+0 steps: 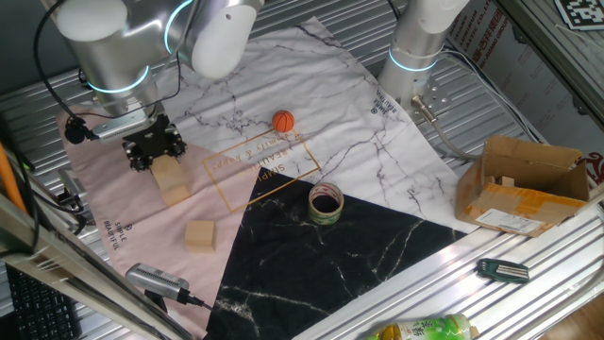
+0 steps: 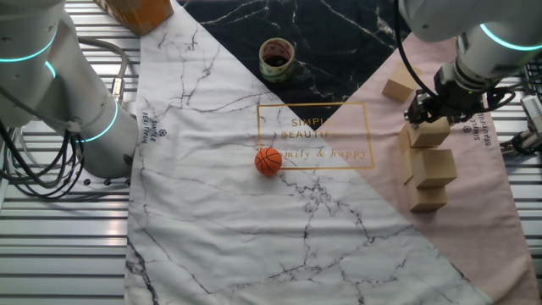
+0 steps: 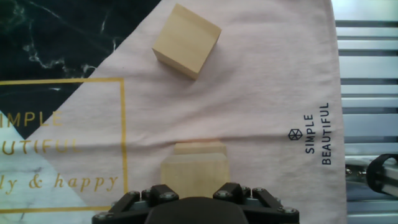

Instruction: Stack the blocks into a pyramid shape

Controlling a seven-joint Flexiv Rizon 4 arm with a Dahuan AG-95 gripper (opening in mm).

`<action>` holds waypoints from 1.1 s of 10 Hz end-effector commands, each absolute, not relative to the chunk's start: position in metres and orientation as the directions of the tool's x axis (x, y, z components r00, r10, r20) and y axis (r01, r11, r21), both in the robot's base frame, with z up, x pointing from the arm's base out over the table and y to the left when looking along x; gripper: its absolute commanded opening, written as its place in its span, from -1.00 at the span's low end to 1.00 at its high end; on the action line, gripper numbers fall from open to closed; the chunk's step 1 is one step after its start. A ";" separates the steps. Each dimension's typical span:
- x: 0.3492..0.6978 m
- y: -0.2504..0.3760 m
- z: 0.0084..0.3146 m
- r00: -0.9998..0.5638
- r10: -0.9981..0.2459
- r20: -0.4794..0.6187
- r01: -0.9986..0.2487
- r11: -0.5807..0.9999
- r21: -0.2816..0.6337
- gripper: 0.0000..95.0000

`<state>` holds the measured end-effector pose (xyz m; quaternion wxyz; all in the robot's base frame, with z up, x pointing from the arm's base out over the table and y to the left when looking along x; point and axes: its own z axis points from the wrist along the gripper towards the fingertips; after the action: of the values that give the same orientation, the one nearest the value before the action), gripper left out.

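Looking at the claw [image 2: 430, 117] sitting low right over the top block [image 2: 430, 132] of the pile of blocks [image 2: 432, 168], fingers either side of it. Can't tell if actually clamped or just hovering around it, tips hidden in the hand view. Pile stretched out lengthwise along the pink part of the cloth [image 2: 474, 229], long axis running from under the claw toward the near edge in the other fixed view. Hard to count exactly how many in there. One loose block [image 2: 398, 87] well apart, sitting flat but twisted, corners aimed diagonally at the cloth print. All plain pale wood cubes, crisp edges, matte. Cloth soft and a bit wrinkly, marble-patterned, on a ribbed metal surface [image 2: 51, 254]. Also an orange ball [image 2: 268, 161] and a tape roll [image 2: 277, 56] nearby
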<state>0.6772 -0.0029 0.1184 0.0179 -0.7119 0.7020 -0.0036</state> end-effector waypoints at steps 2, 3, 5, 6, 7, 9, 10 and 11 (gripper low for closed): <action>0.679 -0.004 0.117 0.012 -1.000 -0.019 -0.999 -0.011 -0.030 -1.00; 0.679 -0.005 0.117 0.011 -1.000 -0.020 -0.999 -0.010 -0.030 -1.00; 0.681 -0.007 0.115 0.011 -1.000 -0.020 -0.999 -0.011 -0.031 -1.00; 0.681 -0.008 0.115 0.012 -1.000 -0.019 -0.999 -0.011 -0.031 -1.00; 0.681 -0.009 0.115 0.010 -1.000 -0.020 -0.999 -0.009 -0.031 -1.00; 0.682 -0.012 0.114 0.012 -1.000 -0.021 -0.999 -0.012 -0.031 -1.00; 0.682 -0.012 0.113 0.012 -1.000 -0.022 -0.999 -0.011 -0.031 -1.00; 0.682 -0.013 0.112 0.010 -1.000 -0.019 -0.999 -0.009 -0.031 -1.00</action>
<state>0.6822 -0.0137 0.1119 0.0183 -0.7100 0.7040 -0.0035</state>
